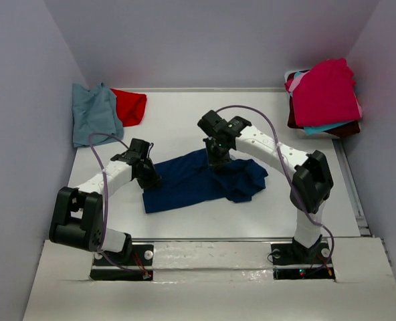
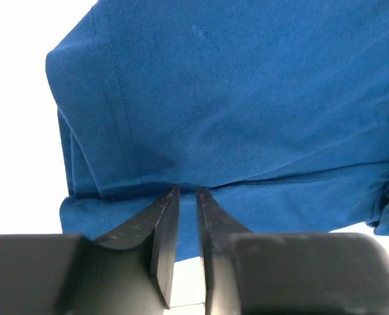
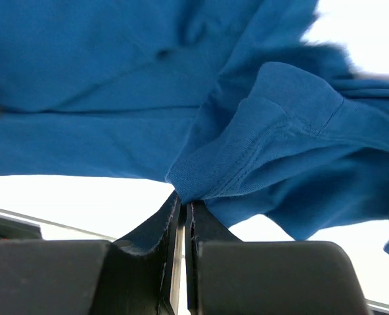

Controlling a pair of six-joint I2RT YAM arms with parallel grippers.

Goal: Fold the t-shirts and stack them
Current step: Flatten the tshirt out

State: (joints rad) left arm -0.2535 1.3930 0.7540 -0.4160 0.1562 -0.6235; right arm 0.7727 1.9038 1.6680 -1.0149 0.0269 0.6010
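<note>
Two claws, one navy tee (image 1: 198,180) crumpled mid-surface (image 1: 265,214). Left claw (image 2: 186,191) at the navy tee's left hem, fingers nearly together with a thin slit; can't tell if cloth is pinched. Right claw (image 3: 183,197) at the navy tee's far edge, clamped on a bunched fold. Far left of the navy tee: two tees, blue-grey (image 1: 94,117) partly over red (image 1: 131,107). Far right of it: one pile (image 1: 325,93), magenta on top, turquoise and maroon edges peeking out, count unclear.

Two arms (image 1: 111,177), one table (image 1: 178,127) — three loose t-shirts (image 1: 191,184), one pile (image 1: 325,93)
</note>
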